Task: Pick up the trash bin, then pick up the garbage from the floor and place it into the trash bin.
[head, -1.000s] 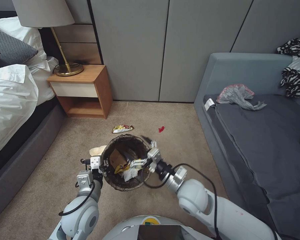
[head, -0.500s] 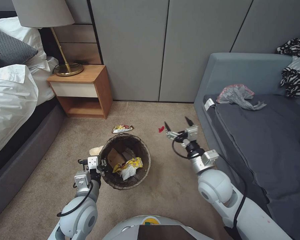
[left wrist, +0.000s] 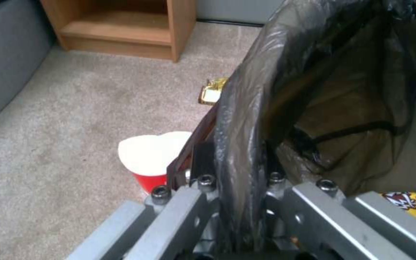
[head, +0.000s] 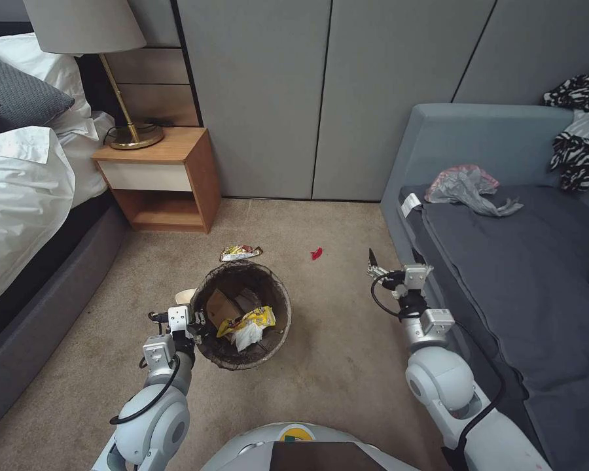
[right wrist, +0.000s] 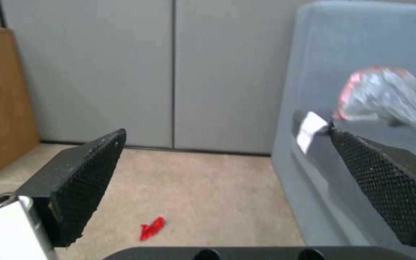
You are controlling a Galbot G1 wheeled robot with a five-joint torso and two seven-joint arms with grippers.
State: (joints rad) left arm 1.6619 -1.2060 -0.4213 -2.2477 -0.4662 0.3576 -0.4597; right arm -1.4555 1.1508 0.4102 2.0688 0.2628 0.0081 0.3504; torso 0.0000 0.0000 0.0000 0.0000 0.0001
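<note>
The left gripper [head: 193,322] is clenched on the bin [head: 242,317] rim; the right gripper [right wrist: 227,180], jaws spread, should move left and down to the red scrap [right wrist: 152,228] ahead.

Bin [head: 242,315] on the carpet [head: 78,340], front and centre, with wrapper [head: 254,318], tissue [head: 247,335] and paper [head: 220,305] inside. Left gripper [head: 194,325] at the bin's left rim, clamped on it. Cup [left wrist: 152,157] on the floor just left of the bin, beside that gripper. Snack packet [head: 240,252] on the carpet just behind the bin; scrap [head: 317,253] farther right, well apart from the bin. Right gripper [head: 392,261] right of the bin, near the sofa [head: 497,261] edge, jaws spread. Nightstand [head: 160,180] behind and left, lamp [head: 105,72] on it, bed [head: 19,196] at far left. Bag [head: 468,186] on the sofa seat.
</note>
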